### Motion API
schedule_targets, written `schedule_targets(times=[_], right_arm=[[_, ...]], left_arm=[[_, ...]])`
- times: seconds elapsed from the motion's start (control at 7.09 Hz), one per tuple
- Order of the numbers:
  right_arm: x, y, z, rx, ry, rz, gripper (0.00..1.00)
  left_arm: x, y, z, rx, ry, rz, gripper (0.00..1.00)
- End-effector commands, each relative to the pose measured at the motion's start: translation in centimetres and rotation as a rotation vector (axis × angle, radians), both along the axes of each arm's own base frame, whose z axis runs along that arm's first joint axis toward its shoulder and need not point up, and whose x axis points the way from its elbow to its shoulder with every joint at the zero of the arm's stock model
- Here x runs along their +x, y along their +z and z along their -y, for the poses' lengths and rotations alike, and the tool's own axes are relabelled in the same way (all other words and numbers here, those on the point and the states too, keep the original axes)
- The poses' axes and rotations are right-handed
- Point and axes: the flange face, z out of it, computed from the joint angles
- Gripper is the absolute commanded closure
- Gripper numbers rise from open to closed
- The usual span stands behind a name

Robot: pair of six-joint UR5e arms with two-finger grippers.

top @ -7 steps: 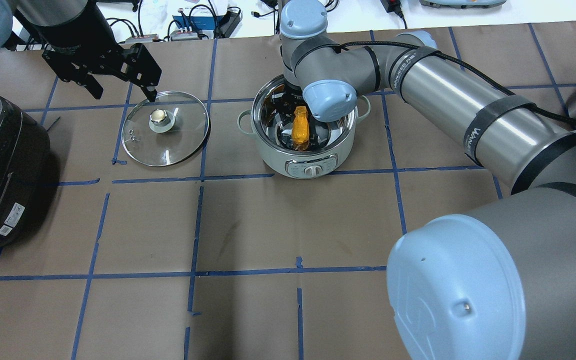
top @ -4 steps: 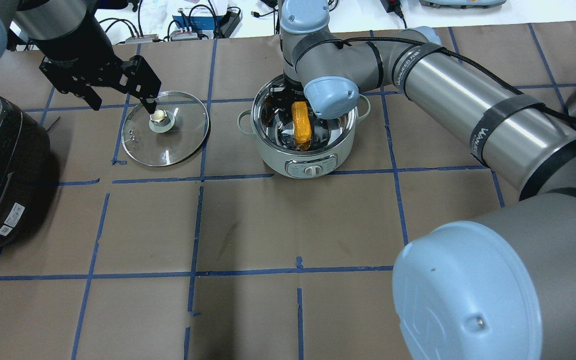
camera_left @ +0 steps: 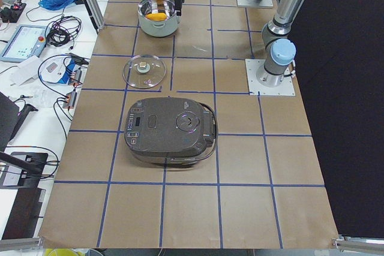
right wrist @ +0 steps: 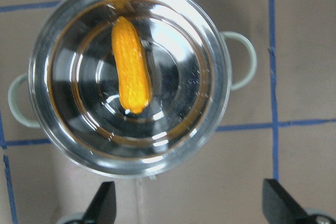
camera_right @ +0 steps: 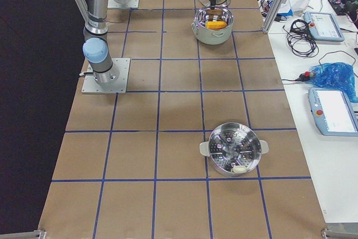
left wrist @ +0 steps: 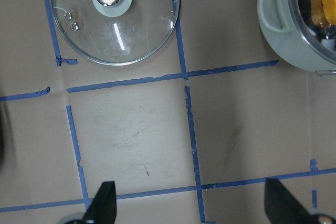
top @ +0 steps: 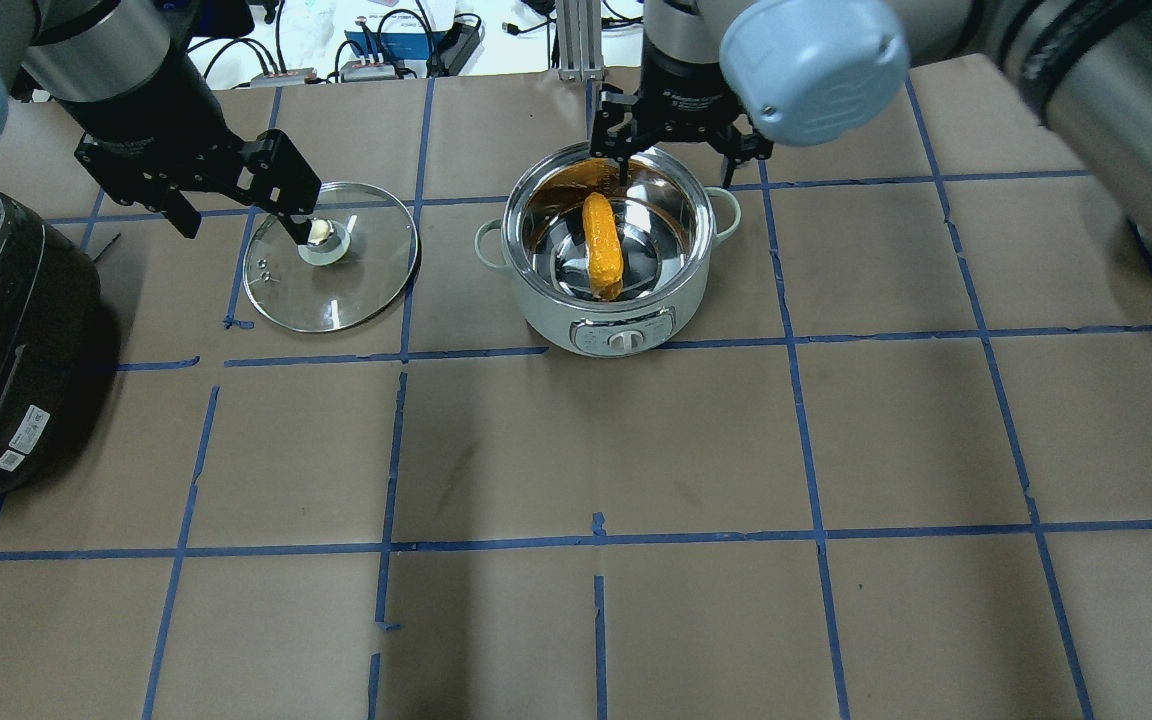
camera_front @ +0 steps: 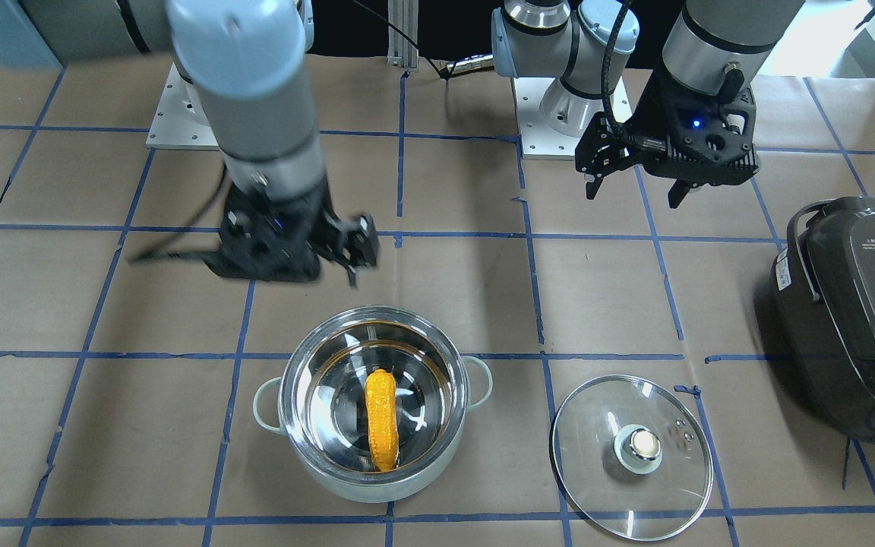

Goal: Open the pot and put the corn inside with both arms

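Observation:
The steel pot [top: 509, 235] stands open, without its lid. The corn [top: 601, 245] lies inside it on the bottom, also seen in the front view [camera_front: 380, 429] and the right wrist view [right wrist: 131, 69]. The glass lid [top: 336, 290] lies flat on the table to the pot's left, knob up. My right gripper [top: 676, 170] is open and empty, raised above the pot's far rim [right wrist: 220, 93]. My left gripper [top: 241, 220] is open and empty, above the table beside the lid [left wrist: 121, 30], one finger over its knob in the overhead view.
A dark rice cooker [top: 6, 330] sits at the table's left end. A steel steamer basket [camera_right: 232, 149] stands far off toward the right end. Cables and devices lie beyond the far edge. The brown paper is taped with blue grid lines.
My right arm has risen out of the pot and pulled back over its far rim. The corn stays lying in the pot. My left gripper has shifted slightly.

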Motion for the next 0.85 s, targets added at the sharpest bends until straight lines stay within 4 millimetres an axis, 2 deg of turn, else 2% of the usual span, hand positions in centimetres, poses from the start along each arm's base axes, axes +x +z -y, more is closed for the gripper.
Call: schedule_targets(times=[0.0, 0.14, 0.28, 0.56, 0.71], right_arm=[[-7.7, 5.1, -6.6, 0.185, -0.036, -0.020, 0.11], [-9.2, 4.5, -8.2, 0.221, -0.062, -0.020, 0.11], [-8.9, 5.5, -9.1, 0.151, -0.057, -0.004, 0.11], [-8.4, 6.7, -8.1, 0.030, -0.043, -0.002, 0.09], [-8.3, 6.6, -7.6, 0.014, -0.043, -0.002, 0.06]], left_arm=[[0.0, 0.0, 0.0, 0.000, 0.000, 0.000, 0.00], [0.1, 0.0, 0.0, -0.002, 0.002, 0.000, 0.00], [0.1, 0.0, 0.1, -0.005, 0.003, -0.001, 0.00], [0.2, -0.1, 0.2, -0.007, 0.008, -0.003, 0.00], [0.2, -0.1, 0.2, -0.005, 0.008, -0.003, 0.00]])
